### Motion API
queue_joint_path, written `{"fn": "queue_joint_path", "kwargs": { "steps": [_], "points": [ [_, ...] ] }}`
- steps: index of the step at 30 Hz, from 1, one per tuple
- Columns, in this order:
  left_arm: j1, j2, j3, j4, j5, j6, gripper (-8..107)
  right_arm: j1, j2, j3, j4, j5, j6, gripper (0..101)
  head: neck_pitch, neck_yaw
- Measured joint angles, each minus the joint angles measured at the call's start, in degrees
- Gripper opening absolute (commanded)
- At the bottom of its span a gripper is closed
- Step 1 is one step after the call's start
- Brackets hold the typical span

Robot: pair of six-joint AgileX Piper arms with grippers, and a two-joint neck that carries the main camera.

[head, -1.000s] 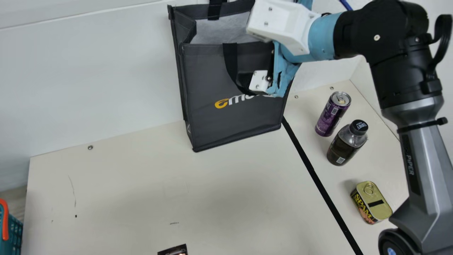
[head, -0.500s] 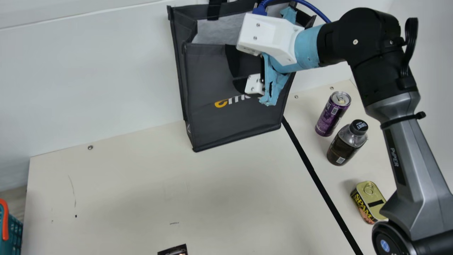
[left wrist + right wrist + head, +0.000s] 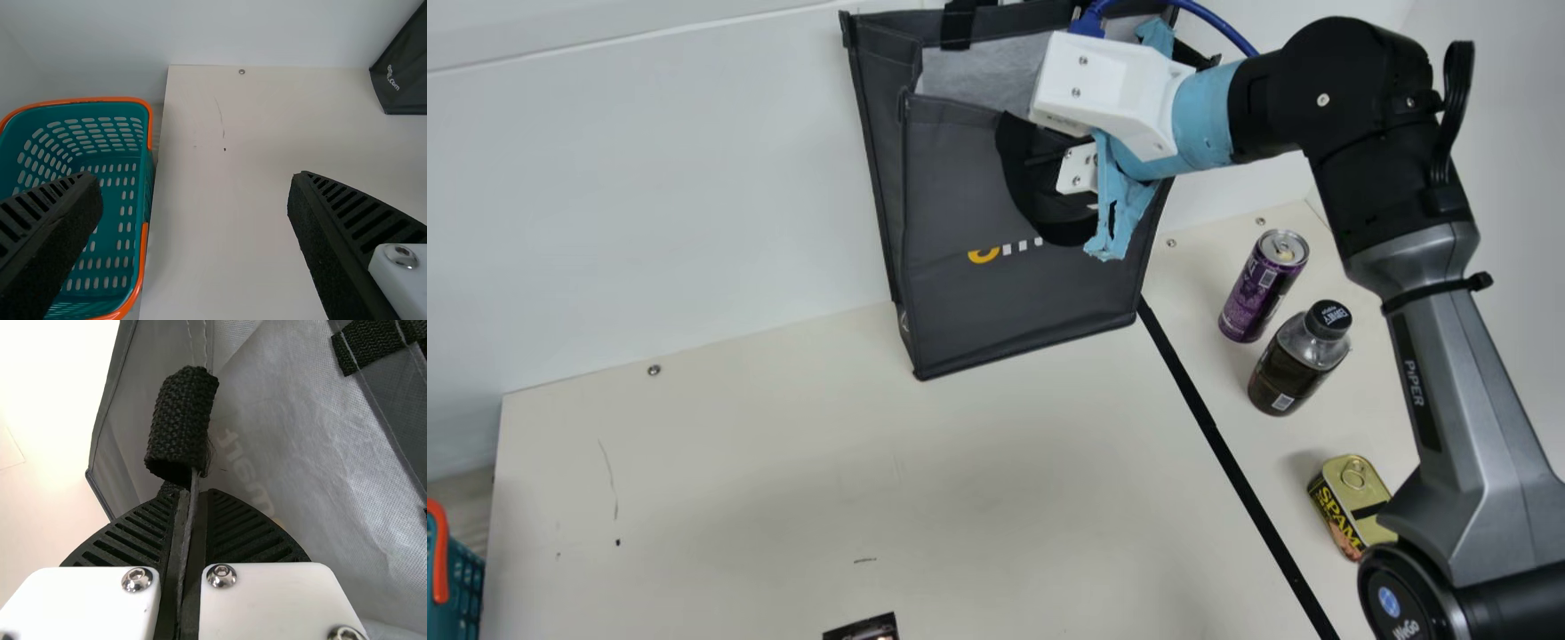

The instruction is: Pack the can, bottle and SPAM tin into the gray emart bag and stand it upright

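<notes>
Gray emart bag [image 3: 978, 302] upright by the wall, mouth open, its rim clamped between the right gripper's [image 3: 190, 497] jaws, while the left gripper's [image 3: 195, 181] jaws gape! Packing's all to do: purple can [image 3: 1254, 293], black-capped bottle [image 3: 1298, 363] and SPAM tin [image 3: 1343, 507] sit outside on the table [image 3: 765, 471].

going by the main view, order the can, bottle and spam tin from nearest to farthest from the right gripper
1. Can, right side, farthest back of the three
2. Bottle, right side, just in front of the can
3. SPAM tin, right side, frontmost
</notes>
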Motion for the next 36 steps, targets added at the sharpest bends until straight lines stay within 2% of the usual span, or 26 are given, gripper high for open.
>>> {"fn": "queue_joint_path", "kwargs": {
  "steps": [16, 36],
  "points": [
    [0.0, 0.0, 0.0, 0.0, 0.0, 0.0, 90, -0.8, -2.5, -0.8, 2.4, 0.0, -1.1, 0, 0.0, 0.1],
    [0.0, 0.0, 0.0, 0.0, 0.0, 0.0, 90, 2.9, -10.9, 3.0, 1.6, 0.0, 2.1, 0, 0.0, 0.0]
  ]
}}
